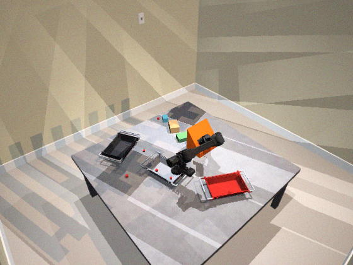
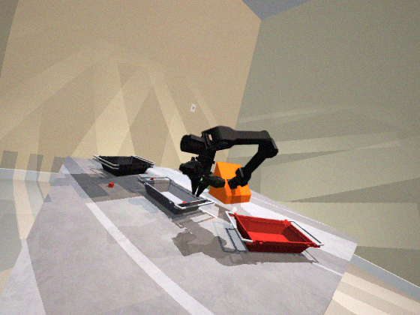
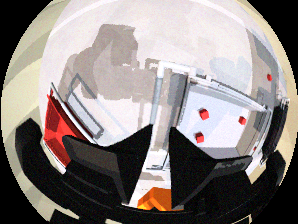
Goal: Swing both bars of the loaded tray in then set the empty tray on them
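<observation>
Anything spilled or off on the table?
Looks like spillage: small red blocks lie loose on the table, one between the black tray and the near edge, others farther back. More sit inside the grey tray, so the loose ones seem strays.

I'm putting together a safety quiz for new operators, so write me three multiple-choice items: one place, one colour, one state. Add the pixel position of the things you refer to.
1. Where does the grey tray (image 1: 162, 173) (image 2: 174, 196) (image 3: 220, 107) stand?
A) Beyond the red tray
B) On the floor
C) Between the black and red trays

2. What colour are the small blocks (image 1: 156, 170) (image 2: 184, 202) (image 3: 204, 113) in it?
A) Red
B) Blue
C) Green

3. How are its bars (image 1: 149, 158) (image 2: 195, 205) (image 3: 157, 100)?
A) Crossed over its top
B) Out at its ends
C) Missing

Key:
1 C: the top view shows the black tray (image 1: 120, 147) (image 2: 124, 165) (image 3: 276, 132) on one side, the red tray (image 1: 225, 187) (image 2: 268, 237) (image 3: 57, 127) on the other.
2 A: the wrist view shows red cubes inside.
3 B: the exterior view shows its top uncrossed.
</observation>
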You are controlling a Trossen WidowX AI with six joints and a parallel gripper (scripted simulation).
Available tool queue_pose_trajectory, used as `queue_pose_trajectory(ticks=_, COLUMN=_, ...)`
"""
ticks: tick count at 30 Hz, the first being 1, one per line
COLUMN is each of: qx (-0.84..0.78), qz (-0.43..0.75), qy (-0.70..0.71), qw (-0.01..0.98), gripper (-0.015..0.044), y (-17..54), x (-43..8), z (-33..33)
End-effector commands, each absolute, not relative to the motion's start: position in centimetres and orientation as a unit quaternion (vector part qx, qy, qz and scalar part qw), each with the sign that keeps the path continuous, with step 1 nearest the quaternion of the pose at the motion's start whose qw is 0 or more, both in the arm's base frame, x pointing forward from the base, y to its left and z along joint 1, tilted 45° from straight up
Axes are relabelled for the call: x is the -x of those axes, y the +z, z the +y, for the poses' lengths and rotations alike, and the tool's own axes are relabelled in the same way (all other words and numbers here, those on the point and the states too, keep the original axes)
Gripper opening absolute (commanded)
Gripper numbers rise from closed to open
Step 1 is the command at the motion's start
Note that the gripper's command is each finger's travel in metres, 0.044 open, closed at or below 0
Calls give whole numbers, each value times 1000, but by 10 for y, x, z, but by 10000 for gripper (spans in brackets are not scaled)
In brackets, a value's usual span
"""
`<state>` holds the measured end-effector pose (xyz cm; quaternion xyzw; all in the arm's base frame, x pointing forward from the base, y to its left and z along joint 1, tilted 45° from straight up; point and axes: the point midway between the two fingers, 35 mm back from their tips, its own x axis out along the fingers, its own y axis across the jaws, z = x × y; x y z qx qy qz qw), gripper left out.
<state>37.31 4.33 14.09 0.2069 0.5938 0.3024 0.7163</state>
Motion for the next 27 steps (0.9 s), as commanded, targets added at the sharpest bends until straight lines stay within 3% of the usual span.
queue_pose_trajectory(ticks=1, qx=-233, qz=601, qy=303, qw=702, gripper=82, y=143, x=-374, z=51)
queue_pose_trajectory(ticks=27, qx=-234, qz=600, qy=303, qw=702, gripper=82, y=104, x=-379, z=84)
